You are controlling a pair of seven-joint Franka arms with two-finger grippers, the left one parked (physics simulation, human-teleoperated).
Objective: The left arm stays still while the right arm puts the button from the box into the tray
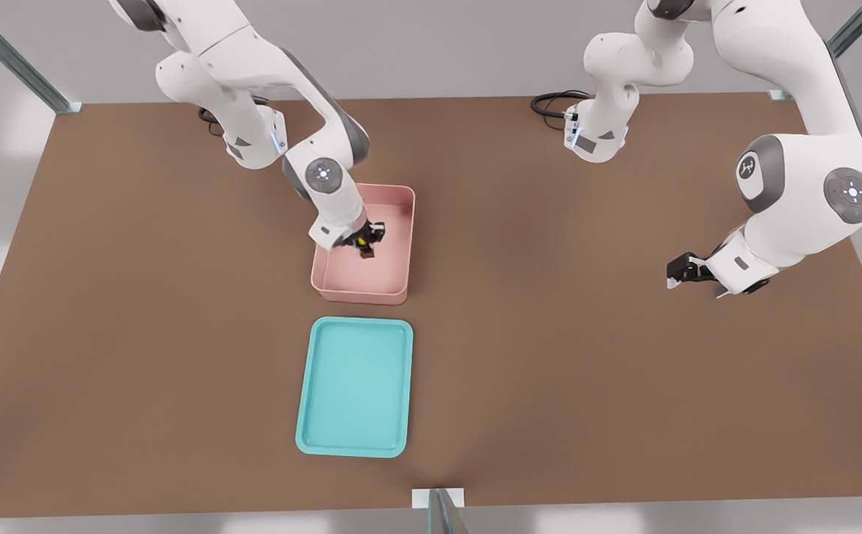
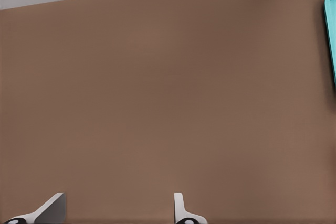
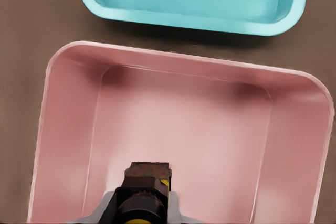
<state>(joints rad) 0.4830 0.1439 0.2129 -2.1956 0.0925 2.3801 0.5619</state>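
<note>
Grasping step: I have the claw (image 1: pixel 365 243) down inside the box (image 1: pixel 400 222), its fingers closed narrow on the button (image 1: pixel 365 248), so I judge the pick is made or nearly made.
Button: it sits between the fingers over the pink floor; in the right wrist view I see its dark block (image 3: pixel 149 171) and a sliver of the yellow cap (image 3: pixel 140 217) (whether it touches the floor or hangs just above it, I cannot tell).
Box: it stands on the desk (image 1: pixel 624 371) with tall walls all round the claw, and the working arm comes in over the wall on the front view's left.
Tray: the tray (image 1: pixel 315 415) lies near the box, with a strip of bare desk between them, on the side toward the front camera.
Next move: I think it calls for a straight lift until the button clears the box rim, then a short carry over the tray, a lowering and a release.
Risk: dragging sideways too early could knock the button against the wall.
</note>
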